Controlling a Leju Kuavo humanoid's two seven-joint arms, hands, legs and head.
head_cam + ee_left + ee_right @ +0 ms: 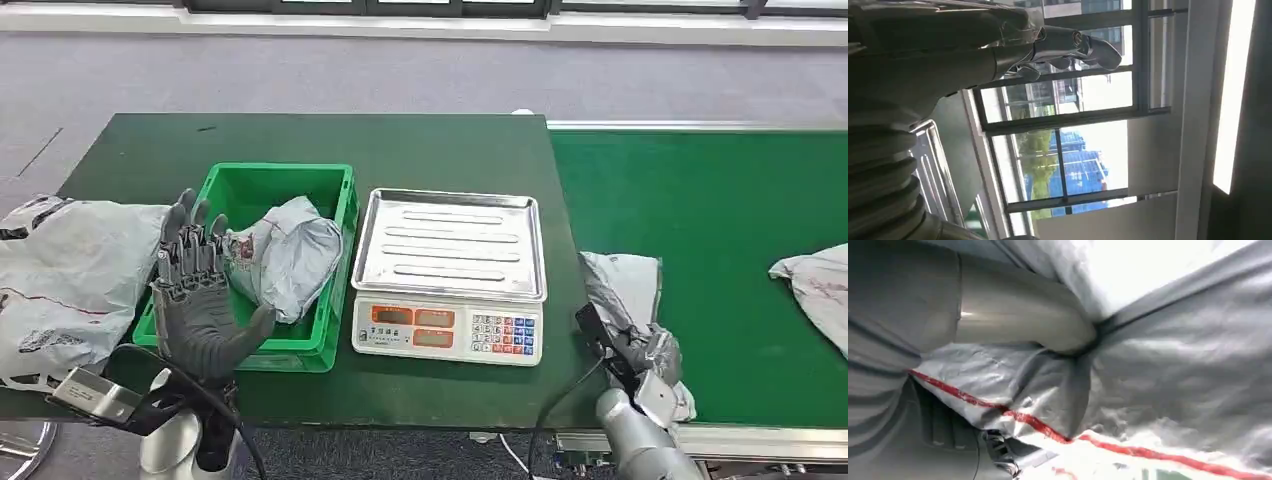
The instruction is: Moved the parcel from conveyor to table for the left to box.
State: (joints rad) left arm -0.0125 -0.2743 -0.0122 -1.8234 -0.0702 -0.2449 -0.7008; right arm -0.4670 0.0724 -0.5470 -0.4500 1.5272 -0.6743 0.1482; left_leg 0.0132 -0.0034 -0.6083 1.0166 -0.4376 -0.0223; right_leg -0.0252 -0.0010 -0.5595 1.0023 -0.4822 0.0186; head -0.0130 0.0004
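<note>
Item: crumpled grey plastic mailer parcel [622, 285] with a red stripe, lying at the near left edge of the green conveyor belt [720, 230], just beside the dark green table [300, 140]. Right hand [645, 355]: on the parcel's near end, thumb [1023, 315] pressed into the film; grip on the parcel, other fingers hidden. Left hand [200, 295]: raised upright before the green plastic crate [340, 200], palm outward, fingers spread, holding nothing. Crate contents: one grey mailer bag [290, 250], leaning against the crate's right wall. Right of the crate: electronic scale [450, 270] with a steel tray. Table's left end: large grey mailer bag [70, 275]. Belt's far right: further grey mailer bag [815, 285].
</note>
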